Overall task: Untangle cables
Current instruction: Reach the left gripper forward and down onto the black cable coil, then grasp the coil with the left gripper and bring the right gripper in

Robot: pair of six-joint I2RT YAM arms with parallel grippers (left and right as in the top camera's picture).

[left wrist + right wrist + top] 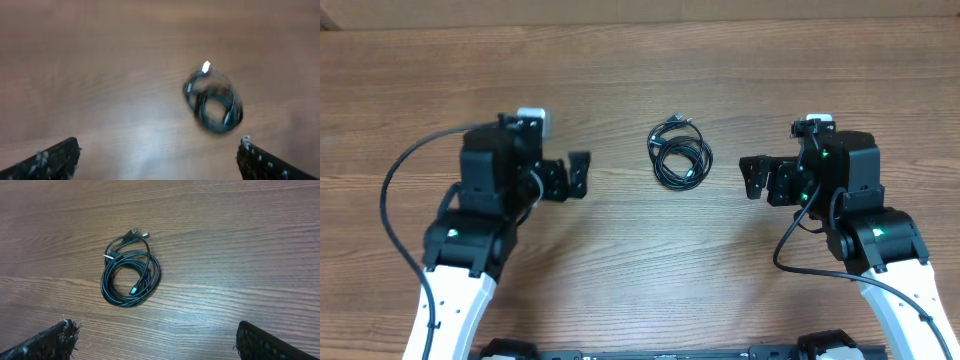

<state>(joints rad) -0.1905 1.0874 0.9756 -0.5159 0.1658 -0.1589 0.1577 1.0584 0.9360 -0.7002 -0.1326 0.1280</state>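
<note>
The cables [680, 152] lie as one small coil of thin black cords on the wooden table, midway between my two arms, with plug ends poking out at its upper left. My left gripper [582, 175] is open, to the left of the coil and apart from it. My right gripper [750, 178] is open too, to the right of the coil. In the left wrist view the cables [217, 126] are blurred, ahead and to the right of the open left gripper [160, 157]. In the right wrist view the cables [148, 272] lie ahead and to the left of the open right gripper [157, 340].
The wooden table [640, 270] runs to a far edge [640, 22] at the top. A thick black arm cable [388, 190] loops out left of the left arm. Another arm cable [790, 245] hangs beside the right arm.
</note>
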